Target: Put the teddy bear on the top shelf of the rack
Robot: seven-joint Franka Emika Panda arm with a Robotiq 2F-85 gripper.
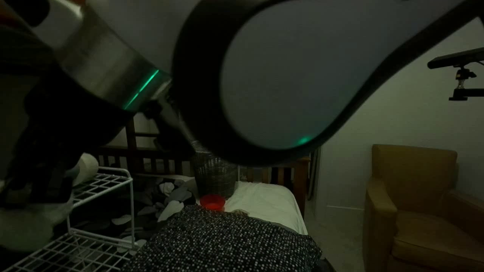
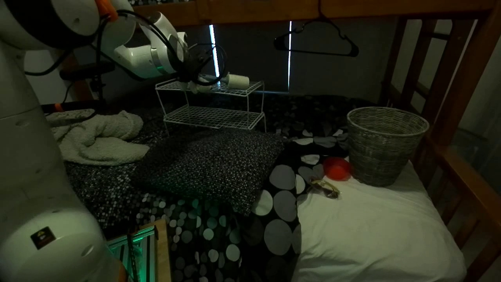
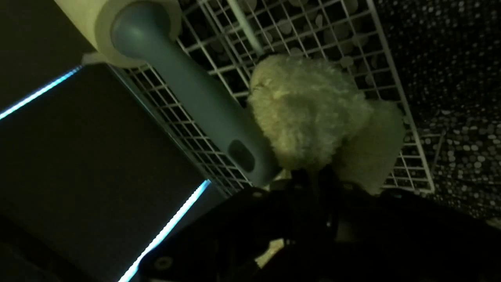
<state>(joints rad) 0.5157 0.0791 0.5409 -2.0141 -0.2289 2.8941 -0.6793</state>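
Note:
The white wire rack (image 2: 215, 117) stands on the bed; it also shows in an exterior view (image 1: 132, 211) and the wrist view (image 3: 390, 62). The teddy bear (image 3: 305, 109), pale and fluffy, is over the top shelf grid in the wrist view. It shows small at the top shelf in an exterior view (image 2: 199, 87) and hangs below the fingers in an exterior view (image 1: 30, 228). My black gripper (image 3: 313, 176) has its fingertips close together with pale plush between them. The gripper is dark in both exterior views (image 1: 38, 196) (image 2: 195, 76). Whether the bear touches the shelf is unclear.
A lint roller with a blue-grey handle (image 3: 199, 102) and white roll (image 2: 238, 82) lies on the top shelf beside the bear. A dark speckled pillow (image 2: 215, 164) lies before the rack. A wicker basket (image 2: 385, 156), red bowl (image 2: 337, 169) and hanger (image 2: 317, 51) are farther off.

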